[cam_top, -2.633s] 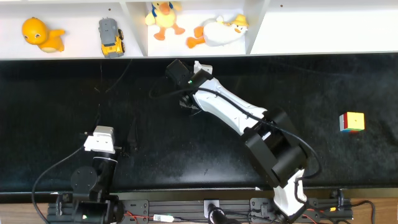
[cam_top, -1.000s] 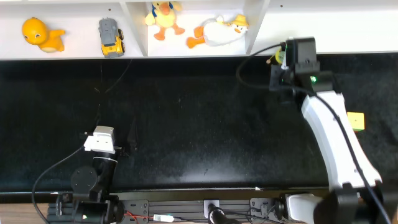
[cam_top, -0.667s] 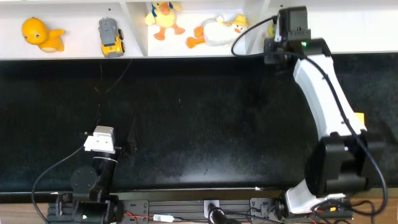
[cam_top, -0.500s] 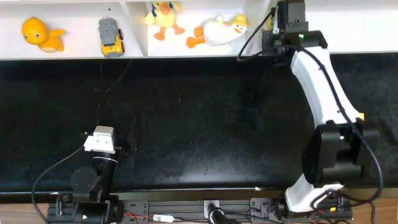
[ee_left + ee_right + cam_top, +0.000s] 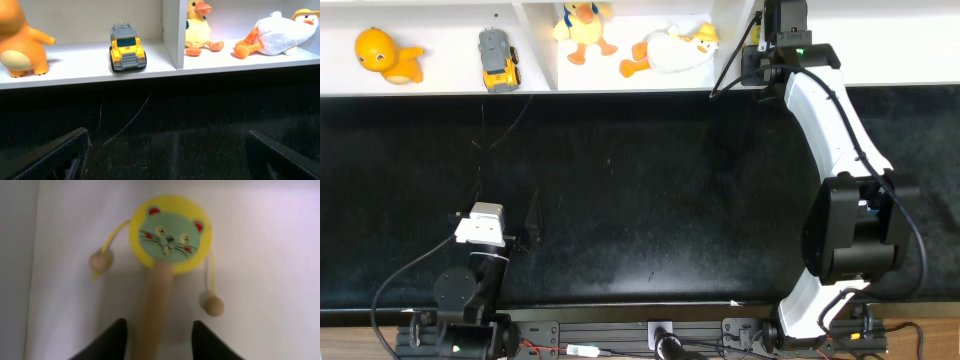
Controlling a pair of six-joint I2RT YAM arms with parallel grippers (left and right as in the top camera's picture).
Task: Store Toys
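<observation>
I'm looking down on the black surface (image 5: 650, 180) with the white shelf (image 5: 880, 40) along its far edge, where my right arm (image 5: 830, 110) is reaching into the right-hand compartment. With the right gripper (image 5: 159, 324) spread, I'm judging this the release, best finished by backing straight out with the fingers wide so neither drags the toy. The yellow cat-face rattle drum (image 5: 170, 235) is lying flat on the compartment floor, its wooden handle (image 5: 156, 295) running between the fingers, seemingly touching neither.

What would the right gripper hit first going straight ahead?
The right gripper straddles the rattle drum's wooden handle; going on, it would likely meet the compartment floor first. Depth is unclear.
</observation>
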